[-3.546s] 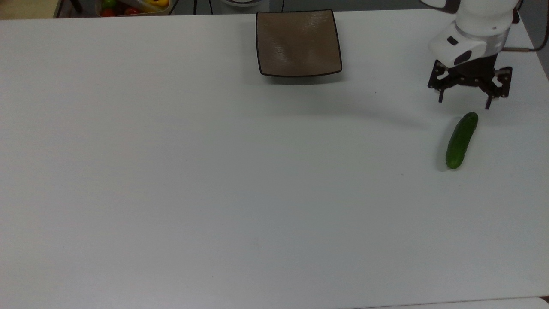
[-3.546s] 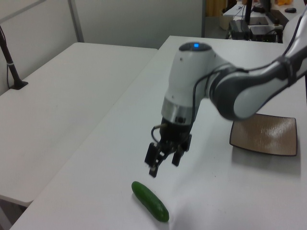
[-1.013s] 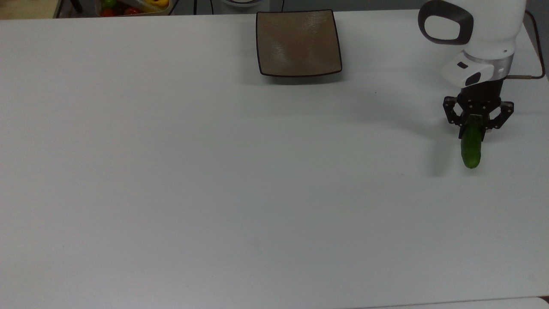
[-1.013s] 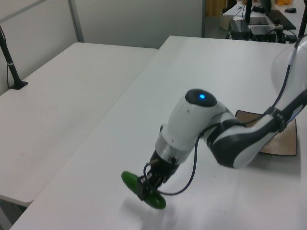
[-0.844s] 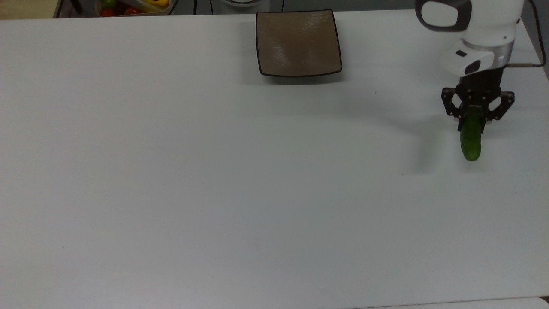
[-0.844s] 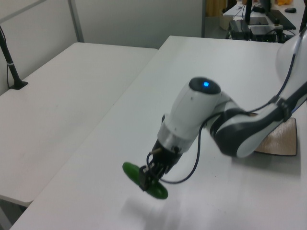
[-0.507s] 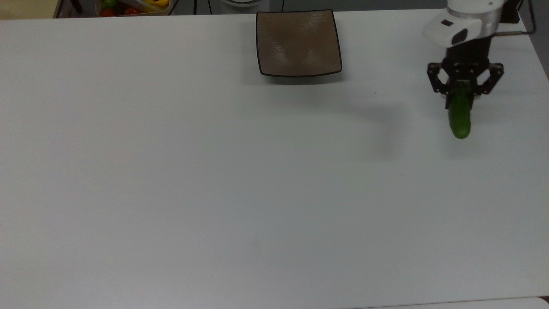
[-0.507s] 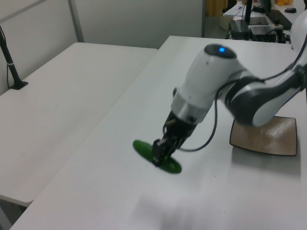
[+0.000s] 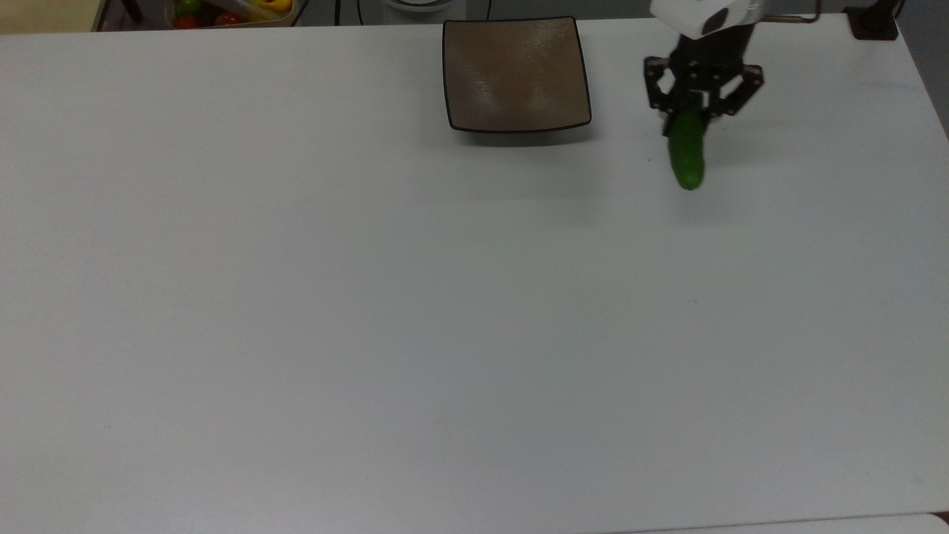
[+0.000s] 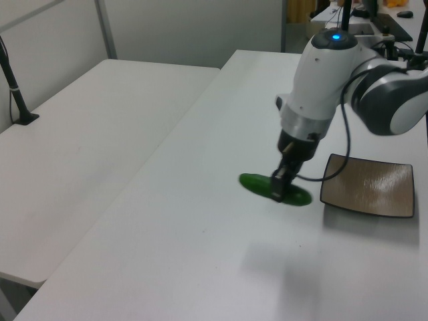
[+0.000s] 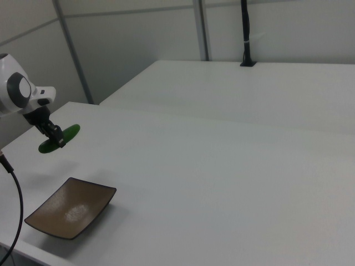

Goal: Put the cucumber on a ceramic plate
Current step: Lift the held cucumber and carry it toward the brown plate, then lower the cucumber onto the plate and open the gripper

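Bench (image 9: 371, 311) with plate (image 9: 515, 73) and a carried cucumber (image 9: 687, 154).
Plate sits bare near the top view's upper edge; to the top view's right of it, the claw (image 9: 700, 110) grips the cucumber by its middle, lifted off the bench.

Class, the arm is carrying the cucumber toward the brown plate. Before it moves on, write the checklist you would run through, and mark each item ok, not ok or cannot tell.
1. Gripper shut on the cucumber: ok.
2. Cucumber lifted off the table: ok; in the left view its shadow lies well below it.
3. Ceramic plate free of other things: ok.
4. Cucumber above the plate: not ok; in the top view it hangs to the top view's right of the plate.
5. Path between cucumber and plate free: ok.
6. Grip firm enough for the whole carry: cannot tell.
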Robot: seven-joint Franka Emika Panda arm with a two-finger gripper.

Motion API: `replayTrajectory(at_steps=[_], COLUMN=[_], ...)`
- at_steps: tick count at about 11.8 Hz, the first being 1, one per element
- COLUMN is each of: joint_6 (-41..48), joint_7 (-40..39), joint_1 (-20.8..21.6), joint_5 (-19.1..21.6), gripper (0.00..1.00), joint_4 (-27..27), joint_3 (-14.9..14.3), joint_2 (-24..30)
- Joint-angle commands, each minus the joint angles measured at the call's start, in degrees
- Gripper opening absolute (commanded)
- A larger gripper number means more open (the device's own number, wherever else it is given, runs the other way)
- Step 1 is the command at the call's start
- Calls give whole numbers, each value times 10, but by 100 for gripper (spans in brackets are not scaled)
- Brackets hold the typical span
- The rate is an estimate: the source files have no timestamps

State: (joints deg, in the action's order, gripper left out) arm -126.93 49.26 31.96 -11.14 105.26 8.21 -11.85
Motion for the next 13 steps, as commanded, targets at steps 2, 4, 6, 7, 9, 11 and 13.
replayTrajectory(at_steps=[2, 4, 6, 7, 9, 11, 13], joint_6=[169, 241, 243, 246, 240, 240, 245], joint_7=[-190, -231, -237, -237, -230, -227, -226], joint_1=[-48, -55, -65, -64, -65, -64, -64], joint_5=[98, 98, 98, 98, 98, 98, 98], gripper=[0, 0, 1, 5, 60, 96, 97], joint_4=[60, 74, 104, 114, 116, 114, 108], joint_3=[8, 7, 7, 7, 7, 7, 7], joint_2=[77, 74, 72, 69, 67, 68, 70])
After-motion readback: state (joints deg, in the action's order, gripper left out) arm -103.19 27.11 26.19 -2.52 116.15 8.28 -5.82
